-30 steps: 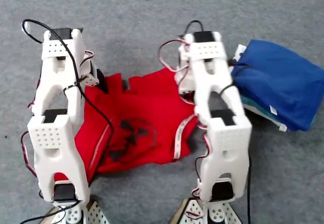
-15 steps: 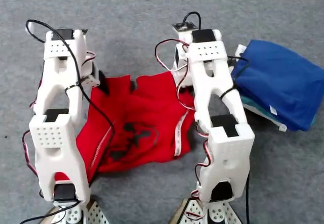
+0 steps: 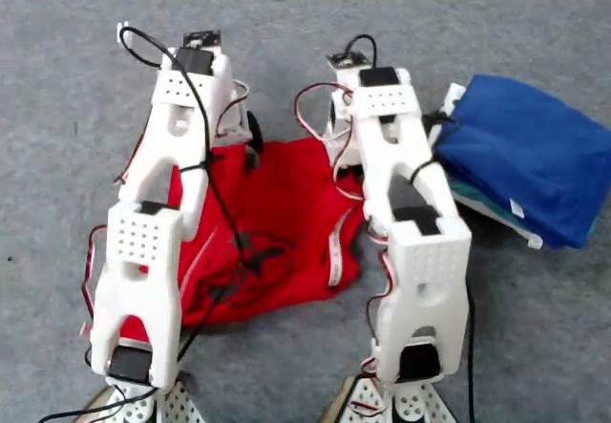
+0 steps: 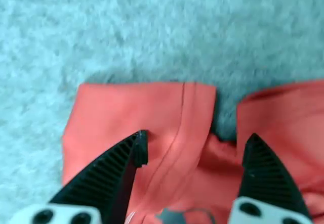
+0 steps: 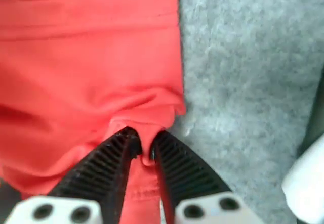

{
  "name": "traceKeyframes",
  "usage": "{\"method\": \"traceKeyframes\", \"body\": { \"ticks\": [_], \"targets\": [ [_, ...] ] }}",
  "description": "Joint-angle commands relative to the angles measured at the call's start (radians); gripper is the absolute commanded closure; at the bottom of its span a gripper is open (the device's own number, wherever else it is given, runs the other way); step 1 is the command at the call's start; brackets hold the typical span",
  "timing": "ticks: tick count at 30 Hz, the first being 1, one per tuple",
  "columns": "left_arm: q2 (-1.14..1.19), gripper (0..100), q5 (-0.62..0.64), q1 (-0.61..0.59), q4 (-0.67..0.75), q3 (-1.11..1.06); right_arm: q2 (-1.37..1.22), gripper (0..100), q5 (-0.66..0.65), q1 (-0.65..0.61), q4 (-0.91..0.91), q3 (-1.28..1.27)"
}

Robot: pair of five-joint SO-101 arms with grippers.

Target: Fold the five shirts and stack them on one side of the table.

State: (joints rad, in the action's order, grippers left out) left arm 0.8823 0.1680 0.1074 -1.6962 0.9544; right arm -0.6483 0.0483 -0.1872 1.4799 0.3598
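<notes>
A red shirt (image 3: 286, 222) with a dark print lies crumpled on the grey table between the two white arms. My left gripper (image 4: 195, 145) stands open above the shirt's far edge (image 4: 147, 107), one finger on each side of a seam. My right gripper (image 5: 144, 143) is shut on a pinched fold of the red shirt (image 5: 91, 67) near its far right corner. In the high view the right arm's wrist (image 3: 348, 108) stands at the shirt's far right edge, and the left arm's wrist (image 3: 224, 108) at its far left. A stack of folded shirts (image 3: 525, 156), blue on top, rests at the right.
Grey felt covers the table (image 3: 86, 89). Cables (image 3: 315, 108) loop from both arms over the shirt. The folded stack lies close beside the right arm. Bare felt spreads across the far side and the left.
The left arm has swung right and toward the far side, over the shirt's far edge. The right arm has stayed at the shirt's far right edge. The shirt has bunched slightly.
</notes>
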Motion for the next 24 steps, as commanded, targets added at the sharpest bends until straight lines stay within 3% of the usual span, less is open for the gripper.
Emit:
{"method": "traceKeyframes", "body": {
  "ticks": [1, 6, 9, 17, 24],
  "targets": [
    [0.031, 75, 0.012, 0.006, 0.005, 0.144, -0.007, 99.4, -0.003, 0.021, -0.025, 0.005],
    [0.101, 90, 0.009, 0.005, 0.002, 0.233, -0.013, 99.4, -0.008, 0.021, -0.028, 0.012],
    [0.114, 94, 0.009, 0.011, -0.018, 0.245, -0.015, 99.4, -0.009, 0.022, -0.054, 0.002],
    [0.076, 74, 0.015, 0.006, -0.063, 0.255, -0.041, 99.4, -0.011, 0.022, -0.060, 0.007],
    [0.015, 74, 0.009, 0.032, -0.063, 0.224, -0.041, 99.4, -0.011, 0.022, -0.061, 0.005]
  ]
}}
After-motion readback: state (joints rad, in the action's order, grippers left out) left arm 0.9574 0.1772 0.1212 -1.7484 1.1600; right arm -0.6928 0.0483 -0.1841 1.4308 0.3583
